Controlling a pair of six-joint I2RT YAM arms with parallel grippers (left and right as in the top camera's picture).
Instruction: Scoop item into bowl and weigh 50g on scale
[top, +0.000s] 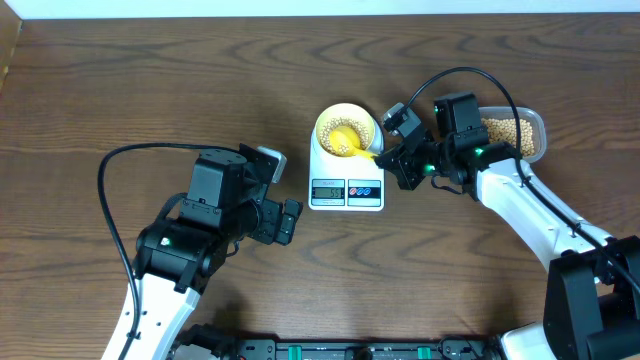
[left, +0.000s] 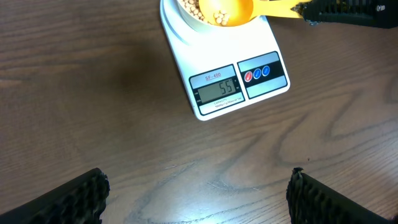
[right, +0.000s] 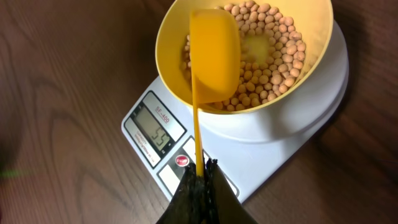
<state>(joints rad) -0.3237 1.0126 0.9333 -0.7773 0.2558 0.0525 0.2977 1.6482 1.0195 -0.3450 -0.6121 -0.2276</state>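
Shows right gripper pinched shut on the handle of the scoop — long axis running straight ahead from the grip, cup over the beans in the bowl on the scale; places left gripper spread wide, empty, farther off.

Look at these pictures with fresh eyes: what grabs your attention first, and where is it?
The bright yellow bowl of tan beans on the white scale at mid-table stands out most. A yellow scoop hangs over the bowl, its thin handle pinched in the shut jaws of the right arm. The scale's display, on its front edge, reads 55.
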